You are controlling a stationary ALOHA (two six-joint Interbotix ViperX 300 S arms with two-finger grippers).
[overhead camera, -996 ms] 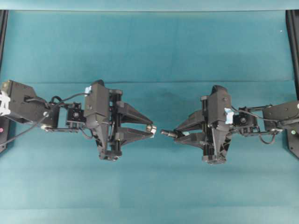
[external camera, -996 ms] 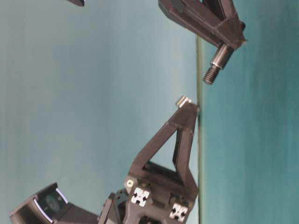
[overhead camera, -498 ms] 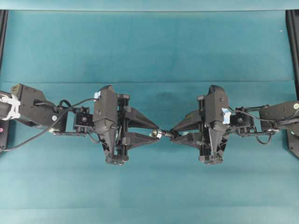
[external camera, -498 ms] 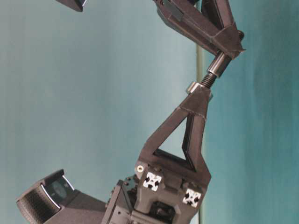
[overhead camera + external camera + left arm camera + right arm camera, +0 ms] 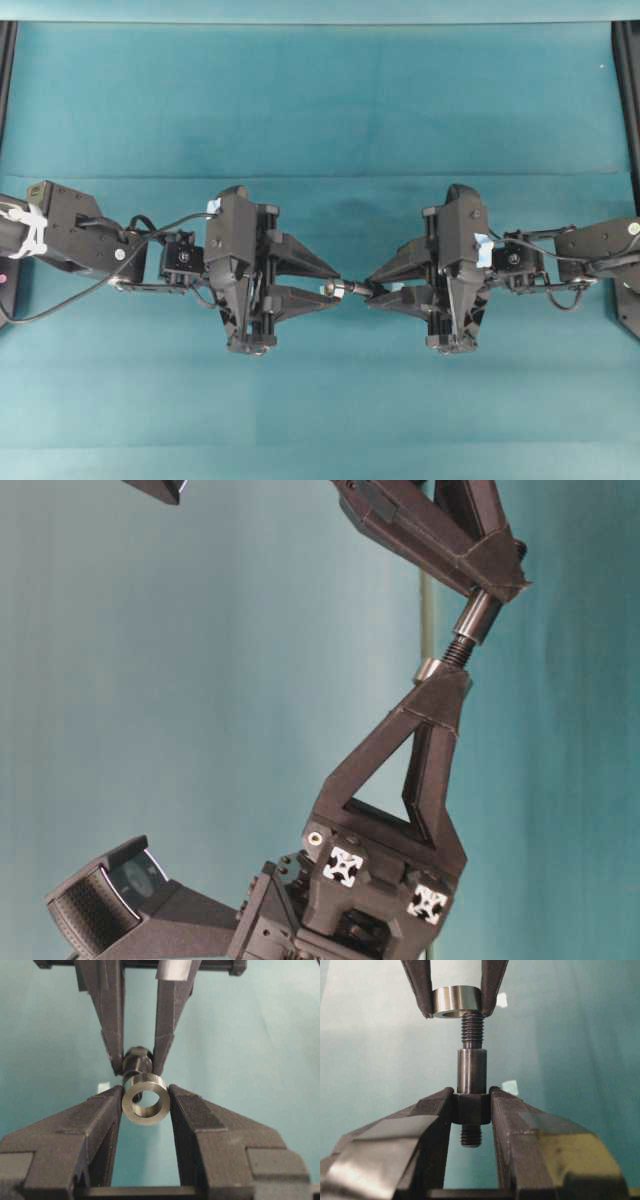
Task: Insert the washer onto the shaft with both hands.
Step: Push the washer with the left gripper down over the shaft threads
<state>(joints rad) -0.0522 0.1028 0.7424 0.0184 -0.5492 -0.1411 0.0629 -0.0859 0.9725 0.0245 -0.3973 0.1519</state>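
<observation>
Meeting tip to tip above the teal table (image 5: 320, 100), the two arms bring the washer (image 5: 456, 1001) to the threaded nose of the shaft (image 5: 471, 1067). The left gripper (image 5: 146, 1102), partly closed, pinches the silver ring by its rim between its fingertips, bore facing the other arm. The right gripper (image 5: 471, 1105), clamped nearly shut, grips the shaft by its thick collar, with a smooth barrel and a threaded end projecting ahead of its fingers and a short threaded stub behind them.

Seen from the right wrist, the thread tip is at the ring's edge, not yet in the hole; the table-level view shows the washer (image 5: 428, 670) sitting at the end of the thread, not yet down on the barrel.

The risks from here look to be mostly of alignment. A ring tilted against the shaft's axis could bind on the threads, and further pushing might then twist it out of the thin rim grip or drive the shaft back through the right fingers. Releasing too early, with only the thread tip engaged, would likely let the washer slide off and drop to the table.
</observation>
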